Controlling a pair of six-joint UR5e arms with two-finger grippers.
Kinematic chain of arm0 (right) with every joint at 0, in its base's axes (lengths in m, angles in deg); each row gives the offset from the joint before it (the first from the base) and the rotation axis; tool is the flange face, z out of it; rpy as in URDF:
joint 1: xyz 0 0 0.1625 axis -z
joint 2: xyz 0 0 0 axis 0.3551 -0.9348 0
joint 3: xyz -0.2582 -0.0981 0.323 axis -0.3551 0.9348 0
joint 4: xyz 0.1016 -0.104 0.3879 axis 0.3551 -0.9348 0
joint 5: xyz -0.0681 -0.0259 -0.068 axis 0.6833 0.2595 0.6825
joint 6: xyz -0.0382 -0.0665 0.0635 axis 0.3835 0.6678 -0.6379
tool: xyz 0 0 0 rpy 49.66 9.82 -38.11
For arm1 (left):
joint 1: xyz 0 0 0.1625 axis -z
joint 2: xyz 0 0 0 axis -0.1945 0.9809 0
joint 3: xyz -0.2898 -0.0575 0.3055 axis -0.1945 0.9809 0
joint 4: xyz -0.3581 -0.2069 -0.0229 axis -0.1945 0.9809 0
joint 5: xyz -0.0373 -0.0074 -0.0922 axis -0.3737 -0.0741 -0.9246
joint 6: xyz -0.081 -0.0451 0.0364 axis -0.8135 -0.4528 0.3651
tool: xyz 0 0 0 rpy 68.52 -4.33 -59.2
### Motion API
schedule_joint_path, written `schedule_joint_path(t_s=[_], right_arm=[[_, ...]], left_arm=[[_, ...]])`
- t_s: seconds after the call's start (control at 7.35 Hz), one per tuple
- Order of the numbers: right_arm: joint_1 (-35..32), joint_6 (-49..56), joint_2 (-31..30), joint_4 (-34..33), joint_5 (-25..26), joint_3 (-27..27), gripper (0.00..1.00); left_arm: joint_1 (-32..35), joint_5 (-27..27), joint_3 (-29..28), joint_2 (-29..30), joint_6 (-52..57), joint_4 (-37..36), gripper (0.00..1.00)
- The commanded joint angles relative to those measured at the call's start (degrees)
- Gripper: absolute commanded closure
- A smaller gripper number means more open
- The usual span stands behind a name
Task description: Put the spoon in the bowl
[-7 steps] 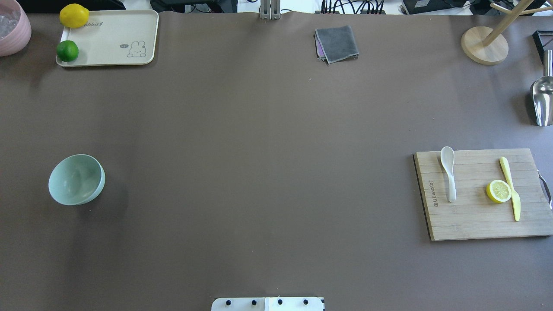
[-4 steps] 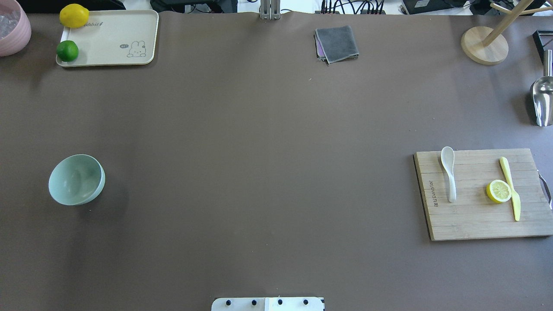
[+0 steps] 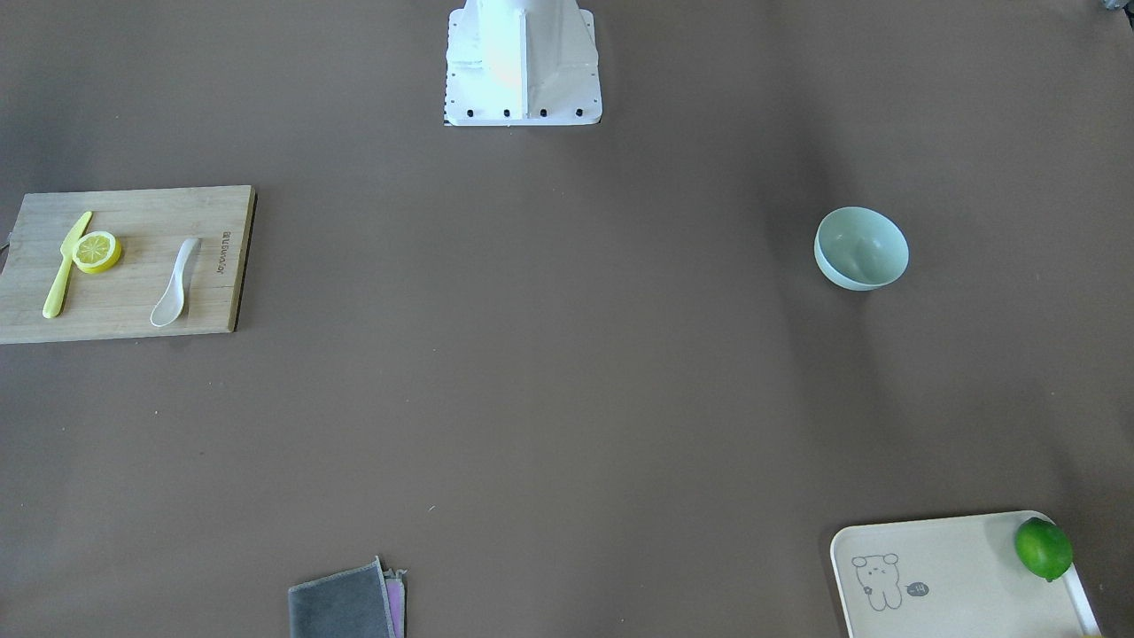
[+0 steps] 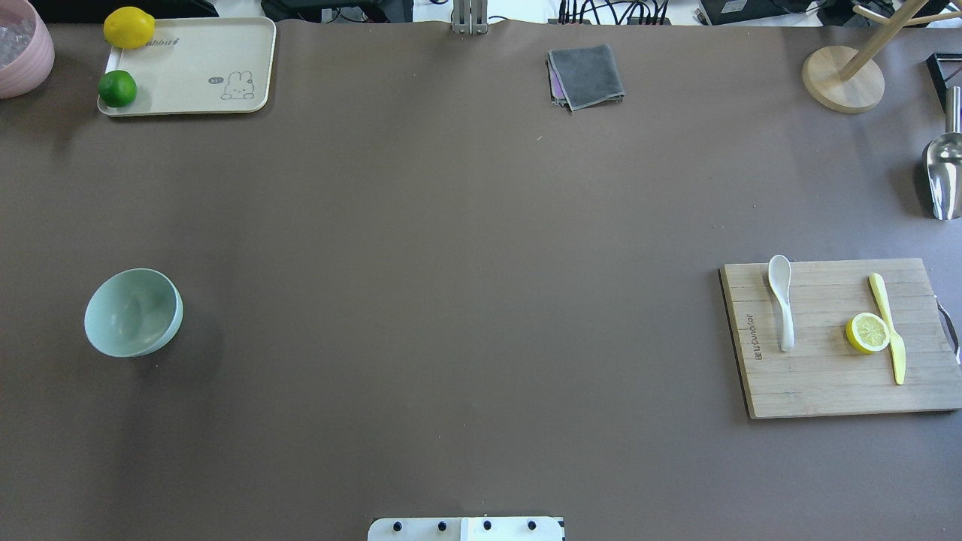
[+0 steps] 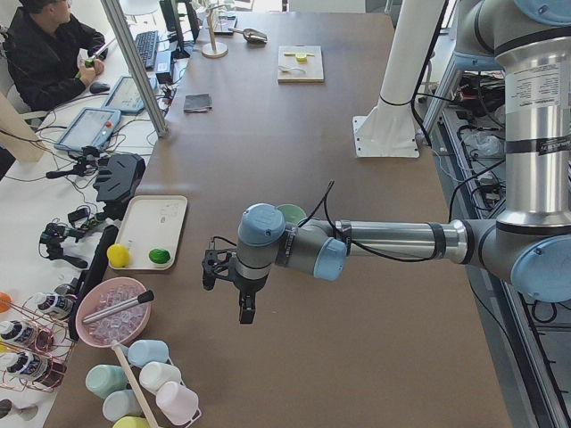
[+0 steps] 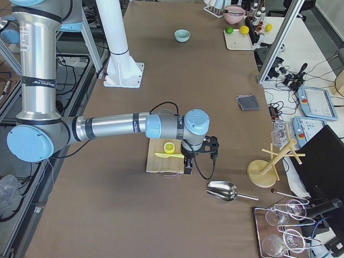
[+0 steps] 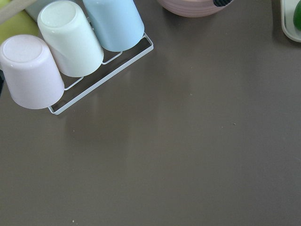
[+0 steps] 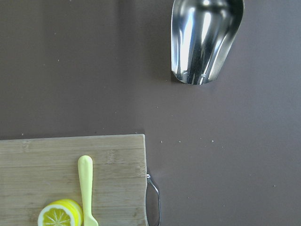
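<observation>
The white spoon (image 4: 782, 300) lies on the left part of a wooden cutting board (image 4: 827, 383) at the table's right, scoop towards the far side; it also shows in the front-facing view (image 3: 174, 283). The mint-green bowl (image 4: 133, 312) stands empty at the table's left, also in the front-facing view (image 3: 861, 248). My left gripper (image 5: 243, 308) shows only in the exterior left view, above the table's left end beyond the bowl. My right gripper (image 6: 187, 164) shows only in the exterior right view, over the board's outer edge. I cannot tell whether either is open or shut.
A lemon half (image 4: 867, 333) and a yellow knife (image 4: 887, 327) lie on the board. A metal scoop (image 4: 943, 173), a wooden stand (image 4: 842, 79), a grey cloth (image 4: 586, 75), a cream tray (image 4: 188, 75) with lemon and lime, and a pink bowl (image 4: 19, 45) line the far side. Upturned cups (image 7: 70, 42) sit at the left end.
</observation>
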Motion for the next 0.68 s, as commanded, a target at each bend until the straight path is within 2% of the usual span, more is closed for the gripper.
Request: schedule_joint_path(t_s=[0.0,0.54], right_arm=[[0.0,0.1,-0.3,0.0,0.0,0.0,0.00],[0.0,0.0,-0.1,0.1,-0.3,-0.1,0.00]], left_arm=[[0.0,-0.3,0.0,0.0,-0.2,0.0,0.02],[-0.3,-0.9,0.3,0.2,-0.6,0.2,0.02]])
